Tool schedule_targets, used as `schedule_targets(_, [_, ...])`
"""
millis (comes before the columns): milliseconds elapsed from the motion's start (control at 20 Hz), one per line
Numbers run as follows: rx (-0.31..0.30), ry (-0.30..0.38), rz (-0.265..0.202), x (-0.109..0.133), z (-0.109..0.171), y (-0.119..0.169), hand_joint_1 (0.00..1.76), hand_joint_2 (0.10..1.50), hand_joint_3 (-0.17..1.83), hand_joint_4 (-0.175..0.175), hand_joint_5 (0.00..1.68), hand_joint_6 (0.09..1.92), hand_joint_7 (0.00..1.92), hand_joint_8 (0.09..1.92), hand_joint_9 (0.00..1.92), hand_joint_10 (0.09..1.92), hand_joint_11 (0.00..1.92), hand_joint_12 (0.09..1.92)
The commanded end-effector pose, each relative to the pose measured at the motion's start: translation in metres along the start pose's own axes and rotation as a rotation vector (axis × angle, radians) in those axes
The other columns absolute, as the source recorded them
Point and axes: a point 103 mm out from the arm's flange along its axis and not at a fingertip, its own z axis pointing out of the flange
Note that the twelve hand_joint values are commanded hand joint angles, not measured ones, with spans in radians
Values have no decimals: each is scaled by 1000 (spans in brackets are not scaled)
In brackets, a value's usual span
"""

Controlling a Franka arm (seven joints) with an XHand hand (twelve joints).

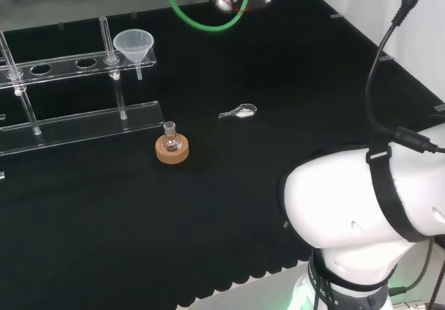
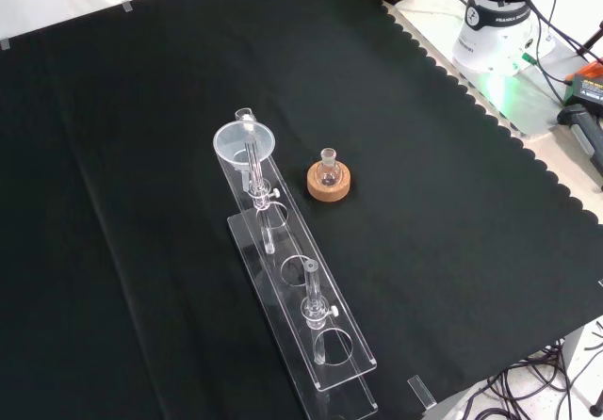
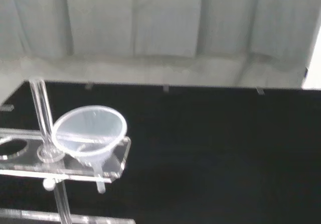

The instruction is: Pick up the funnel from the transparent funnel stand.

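A clear funnel [image 1: 133, 44] sits in the end hole of the transparent funnel stand [image 1: 62, 67], its spout hanging down through the shelf. In the front view the funnel [image 2: 244, 142] is at the far end of the stand [image 2: 316, 298], beside one of the stand's thin upright rods. The wrist view looks at the funnel [image 3: 90, 130] from a short way off and a little above, with the stand's shelf [image 3: 115, 163] under it. Nothing touches the funnel.
A small round flask on a cork ring [image 1: 171, 147] stands just in front of the stand [image 2: 329, 177]. A small clear spoon-like piece [image 1: 238, 112] lies to its right. The arm's white link [image 1: 354, 206] fills the head view's lower right. Dark parts with green cable [image 1: 208, 21] hang at its top.
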Motion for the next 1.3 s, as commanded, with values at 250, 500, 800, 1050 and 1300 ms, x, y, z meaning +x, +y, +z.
schedule_targets(250, [-76, 65, -93, 42, 95, 59, 65, 909, 327, -18, 285, 87, 24, 586, 54, 815, 0, 1340])
schedule_targets(500, [-48, 77, -92, 53, 123, 88, 69, 908, 333, -22, 301, 87, 25, 612, 57, 825, 0, 1343])
schedule_targets(800, [-9, 126, -113, 66, 153, 113, 71, 906, 336, -27, 312, 87, 27, 621, 58, 830, 0, 1345])
schedule_targets(1050, [38, 162, -145, 79, 174, 126, 78, 901, 337, -30, 318, 87, 26, 627, 56, 834, 0, 1346])
schedule_targets(1300, [70, 174, -166, 82, 191, 130, 87, 895, 337, -31, 320, 87, 23, 632, 53, 839, 0, 1346])
